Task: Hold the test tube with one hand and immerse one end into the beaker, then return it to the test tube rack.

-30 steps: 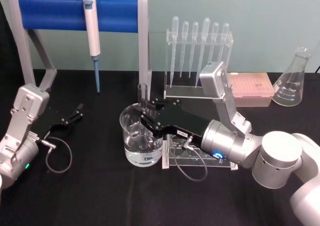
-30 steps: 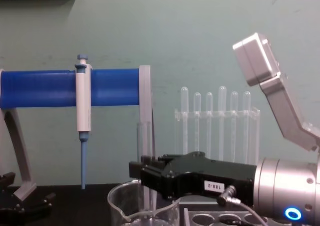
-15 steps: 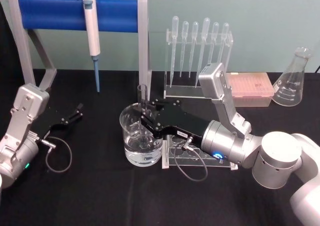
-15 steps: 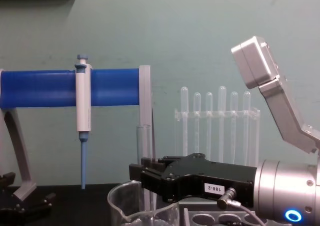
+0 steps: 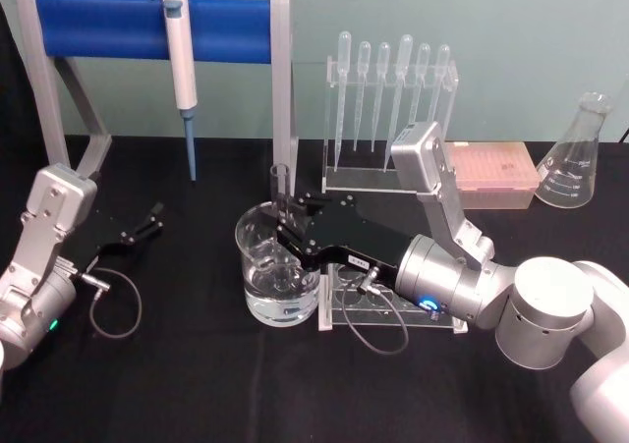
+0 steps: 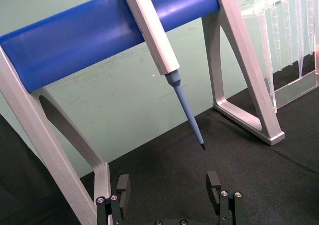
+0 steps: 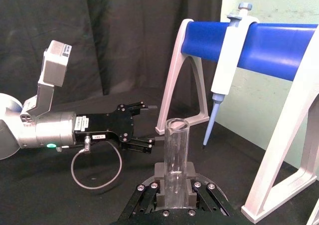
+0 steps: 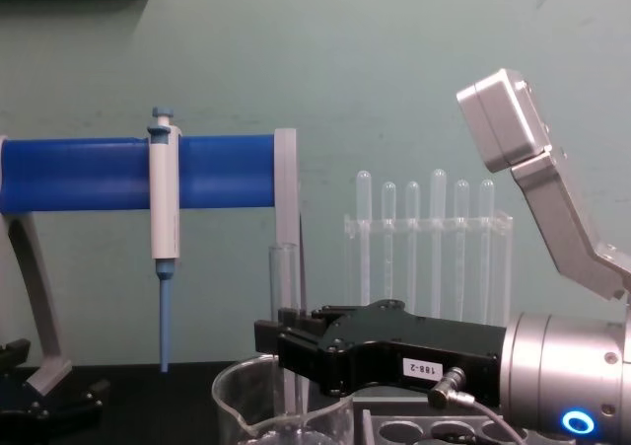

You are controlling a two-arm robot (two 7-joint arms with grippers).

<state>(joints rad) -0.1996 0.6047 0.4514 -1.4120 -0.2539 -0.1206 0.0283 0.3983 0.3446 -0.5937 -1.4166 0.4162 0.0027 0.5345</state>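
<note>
The test tube (image 5: 280,183) stands upright, a clear glass tube with its open top up, and my right gripper (image 5: 286,219) is shut on its middle. Its lower end reaches down inside the beaker (image 5: 257,284), a wide glass one with water in the bottom. From the side, the test tube (image 8: 284,287) passes below the beaker's rim (image 8: 233,388), and the right gripper (image 8: 280,344) hangs just above that rim. In the right wrist view the test tube (image 7: 175,157) rises from between the jaws. My left gripper (image 5: 152,217) rests open on the table at the left.
A blue-barred stand (image 5: 147,27) holding a white-and-blue pipettor (image 5: 181,60) spans the back left. A rack of plastic pipettes (image 5: 388,99), a pink tip box (image 5: 491,173) and a conical flask (image 5: 578,156) stand behind. A clear tube rack (image 5: 393,313) lies under the right arm.
The right wrist dipped slightly and rose back, with the tube staying in the beaker. The left arm has not moved.
</note>
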